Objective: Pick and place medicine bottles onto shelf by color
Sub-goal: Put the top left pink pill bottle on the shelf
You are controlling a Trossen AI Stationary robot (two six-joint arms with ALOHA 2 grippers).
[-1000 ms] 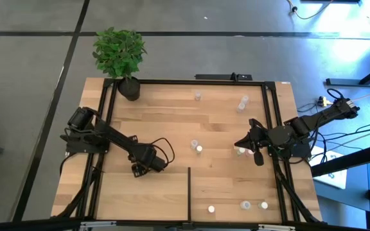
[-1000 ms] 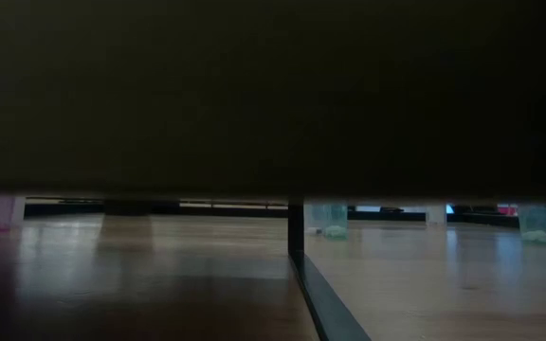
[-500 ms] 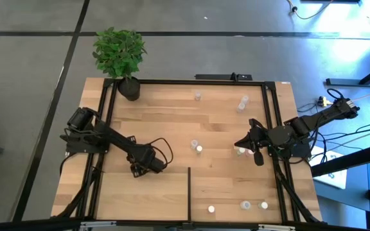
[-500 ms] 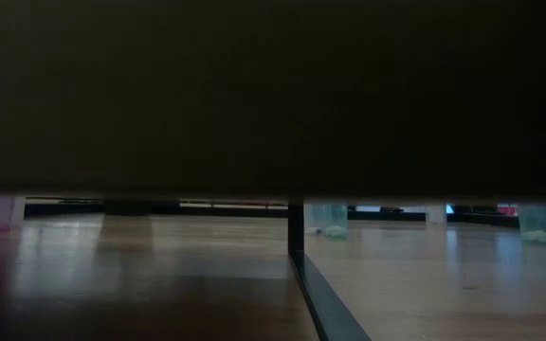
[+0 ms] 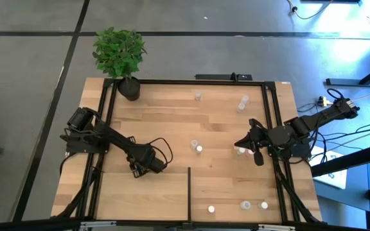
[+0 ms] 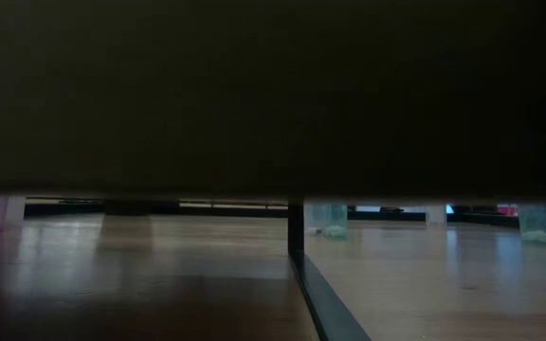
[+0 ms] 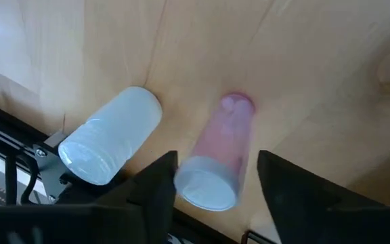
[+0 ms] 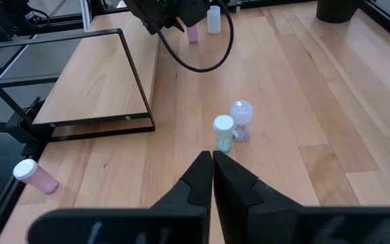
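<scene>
Left gripper point(image 7: 212, 177) jaws have narrowed around pink-tinted bottle point(image 7: 217, 159), contact unclear; right gripper point(image 8: 212, 168) jaws closed, empty.

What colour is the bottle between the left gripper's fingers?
Pink bottle, white cap; left wrist view.

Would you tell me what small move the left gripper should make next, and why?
Probably finish closing. In the left wrist view the left gripper straddles the pink bottle, its fingers apart on either side with a gap left. A white bottle lies beside, outside the jaws.
</scene>
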